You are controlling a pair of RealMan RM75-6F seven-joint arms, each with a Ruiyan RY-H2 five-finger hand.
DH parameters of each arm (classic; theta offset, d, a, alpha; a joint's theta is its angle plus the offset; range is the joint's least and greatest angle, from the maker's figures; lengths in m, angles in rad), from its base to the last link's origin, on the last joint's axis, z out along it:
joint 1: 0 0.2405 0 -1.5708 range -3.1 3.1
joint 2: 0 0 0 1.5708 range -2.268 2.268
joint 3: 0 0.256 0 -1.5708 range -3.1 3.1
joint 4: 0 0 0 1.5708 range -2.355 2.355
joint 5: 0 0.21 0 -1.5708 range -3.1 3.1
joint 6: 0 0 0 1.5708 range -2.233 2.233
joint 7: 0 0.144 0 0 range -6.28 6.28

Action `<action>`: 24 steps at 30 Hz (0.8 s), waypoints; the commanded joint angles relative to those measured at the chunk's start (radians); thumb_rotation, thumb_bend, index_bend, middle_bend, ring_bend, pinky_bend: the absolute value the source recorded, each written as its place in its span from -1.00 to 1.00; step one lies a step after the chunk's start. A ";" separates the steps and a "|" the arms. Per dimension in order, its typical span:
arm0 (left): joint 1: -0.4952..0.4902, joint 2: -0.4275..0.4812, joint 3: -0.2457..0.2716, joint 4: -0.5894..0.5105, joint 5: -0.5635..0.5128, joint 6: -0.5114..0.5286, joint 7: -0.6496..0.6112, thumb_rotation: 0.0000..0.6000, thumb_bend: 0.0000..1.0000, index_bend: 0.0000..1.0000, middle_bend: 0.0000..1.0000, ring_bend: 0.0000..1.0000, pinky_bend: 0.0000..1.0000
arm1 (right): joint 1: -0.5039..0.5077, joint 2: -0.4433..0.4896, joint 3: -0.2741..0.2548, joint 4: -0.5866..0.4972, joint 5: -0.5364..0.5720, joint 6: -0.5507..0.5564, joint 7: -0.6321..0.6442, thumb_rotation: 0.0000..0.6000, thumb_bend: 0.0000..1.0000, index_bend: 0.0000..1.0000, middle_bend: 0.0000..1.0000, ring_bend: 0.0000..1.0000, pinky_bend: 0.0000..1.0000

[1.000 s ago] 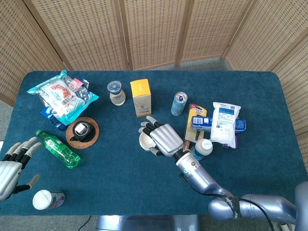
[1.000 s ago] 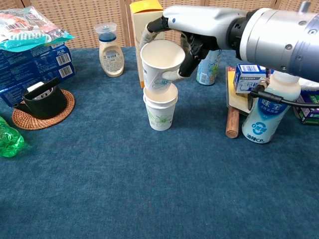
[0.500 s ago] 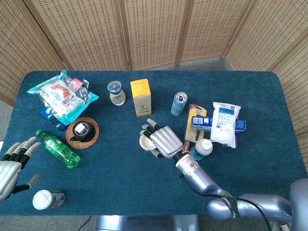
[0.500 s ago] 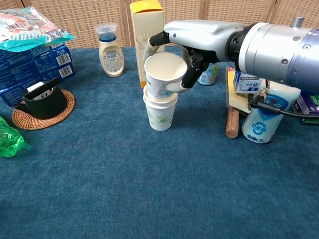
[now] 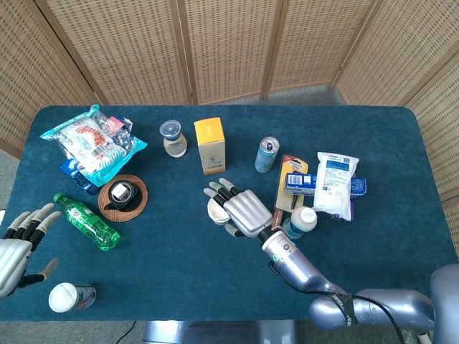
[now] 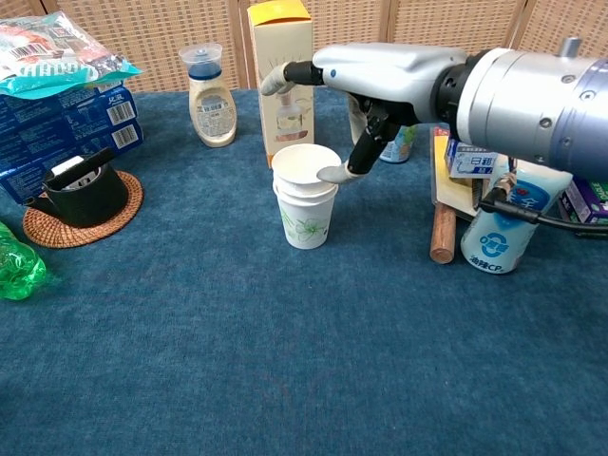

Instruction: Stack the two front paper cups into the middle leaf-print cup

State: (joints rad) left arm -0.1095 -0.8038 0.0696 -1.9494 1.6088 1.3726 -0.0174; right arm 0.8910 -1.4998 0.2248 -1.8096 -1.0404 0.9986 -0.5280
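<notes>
The leaf-print cup [image 6: 306,224] stands mid-table with the other paper cups nested in it; their white rims [image 6: 306,171] stack at its top. In the head view the cup stack [image 5: 214,208] peeks out left of my right hand [image 5: 244,210]. That right hand [image 6: 370,81] hovers over and behind the stack with fingers spread and holds nothing. Its thumb tip lies at the right edge of the top rim. My left hand [image 5: 18,247] rests open at the table's near left edge, far from the cups.
A yellow carton [image 6: 282,66] and a blue-capped bottle [image 6: 211,95] stand behind the stack. A can [image 5: 266,155], a milk bottle [image 6: 499,228] and snack packs sit to the right. A coaster with a black cup [image 6: 81,195], a green bottle [image 5: 86,221] and a white-lidded jar [image 5: 68,297] lie left.
My right hand lowered the tilted cup into the stack and let go. The cup now sits nested, and the fingers have spread apart. The left hand has not moved.
</notes>
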 commanded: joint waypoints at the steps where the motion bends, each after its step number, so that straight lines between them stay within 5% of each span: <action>1: 0.000 0.001 0.000 0.001 0.000 0.001 -0.001 1.00 -0.20 -1.00 -1.00 -1.00 -1.00 | -0.011 0.015 0.002 -0.022 -0.022 0.021 0.016 1.00 -0.32 -0.96 -1.00 -1.00 -0.02; 7: 0.002 0.004 -0.003 0.003 -0.002 0.007 -0.007 1.00 -0.20 -1.00 -1.00 -1.00 -1.00 | -0.082 0.066 -0.037 -0.043 -0.184 0.128 0.079 1.00 -0.31 -0.94 -0.99 -1.00 -0.05; 17: 0.009 -0.002 0.001 0.004 0.011 0.017 0.018 1.00 -0.20 -1.00 -1.00 -1.00 -1.00 | -0.226 0.178 -0.102 0.110 -0.440 0.282 0.473 1.00 -0.30 -0.79 -0.89 -1.00 -0.05; 24: 0.015 -0.012 0.001 -0.007 0.006 0.022 0.039 1.00 -0.20 -1.00 -1.00 -1.00 -1.00 | -0.319 0.290 -0.097 0.119 -0.471 0.394 0.578 1.00 -0.31 -0.79 -0.88 -1.00 -0.05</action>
State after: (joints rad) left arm -0.0956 -0.8146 0.0701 -1.9552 1.6147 1.3937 0.0203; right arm 0.6057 -1.2455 0.1299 -1.6975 -1.5010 1.3625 0.0241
